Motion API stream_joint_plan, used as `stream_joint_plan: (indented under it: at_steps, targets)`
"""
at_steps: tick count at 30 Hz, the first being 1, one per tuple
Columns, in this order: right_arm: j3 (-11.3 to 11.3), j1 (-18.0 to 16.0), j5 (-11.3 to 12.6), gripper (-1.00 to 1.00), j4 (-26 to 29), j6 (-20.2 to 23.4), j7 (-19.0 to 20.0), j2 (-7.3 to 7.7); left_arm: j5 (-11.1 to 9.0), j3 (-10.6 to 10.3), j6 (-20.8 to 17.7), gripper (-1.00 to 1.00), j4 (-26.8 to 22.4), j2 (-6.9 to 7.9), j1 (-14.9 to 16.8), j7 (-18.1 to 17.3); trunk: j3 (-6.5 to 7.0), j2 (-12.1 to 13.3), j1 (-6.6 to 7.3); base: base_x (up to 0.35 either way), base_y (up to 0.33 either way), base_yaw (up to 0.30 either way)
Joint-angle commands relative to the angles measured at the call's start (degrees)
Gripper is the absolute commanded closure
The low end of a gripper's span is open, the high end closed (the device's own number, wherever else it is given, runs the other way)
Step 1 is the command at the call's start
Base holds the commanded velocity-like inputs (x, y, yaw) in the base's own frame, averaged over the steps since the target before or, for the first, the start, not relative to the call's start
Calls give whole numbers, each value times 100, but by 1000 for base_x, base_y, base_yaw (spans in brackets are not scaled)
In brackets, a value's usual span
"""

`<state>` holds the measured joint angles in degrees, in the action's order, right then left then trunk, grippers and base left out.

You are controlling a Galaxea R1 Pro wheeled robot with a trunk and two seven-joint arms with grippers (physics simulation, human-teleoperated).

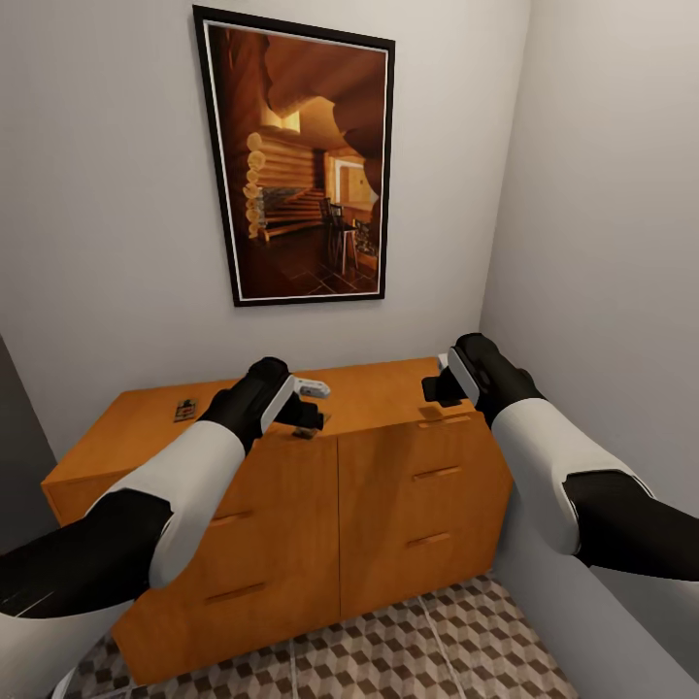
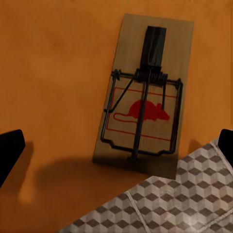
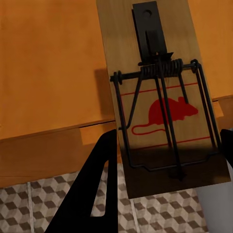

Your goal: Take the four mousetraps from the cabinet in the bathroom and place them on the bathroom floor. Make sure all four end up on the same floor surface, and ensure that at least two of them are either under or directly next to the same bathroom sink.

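Mousetraps are seen on the orange cabinet (image 1: pixel 369 388), which fills the lower middle of the head view. One trap (image 2: pixel 145 97) lies flat near the cabinet's front edge, between the spread fingers (image 2: pixel 9 150) of the left gripper (image 1: pixel 309 419), untouched. Another trap (image 3: pixel 162 97) overhangs the front edge above the tiled floor (image 3: pixel 48 208); the right gripper (image 1: pixel 437 388) seems to be clamped on it. A third trap (image 1: pixel 184 410) rests at centre left.

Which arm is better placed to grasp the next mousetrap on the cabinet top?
Left. The left gripper, open, hangs over a mousetrap lying on the cabinet. The right gripper seems to hold a second mousetrap.
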<state>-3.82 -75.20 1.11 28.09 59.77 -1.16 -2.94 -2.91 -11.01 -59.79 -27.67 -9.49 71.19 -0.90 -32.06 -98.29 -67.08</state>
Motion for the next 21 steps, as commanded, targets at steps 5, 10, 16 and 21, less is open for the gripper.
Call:
stream_joint_plan:
  at_steps: [5,10,16,21]
  targets:
    - [-22,-4,20,100,4,23,-13,3,-25,-33,-21,-100,4,7,20,2,-7,-3,0,0,0,0]
    - [-22,-4,21,100,4,23,-12,0,-25,-33,-21,-100,27,14,23,2,-7,-3,0,0,0,0]
    - [-22,-4,21,100,4,23,-10,0,-24,-33,-21,-100,78,16,25,0,-7,-3,0,0,0,0]
    - [-22,-4,21,100,4,23,-8,1,-19,-33,-21,-100,127,15,26,-4,-7,-3,0,0,0,0]
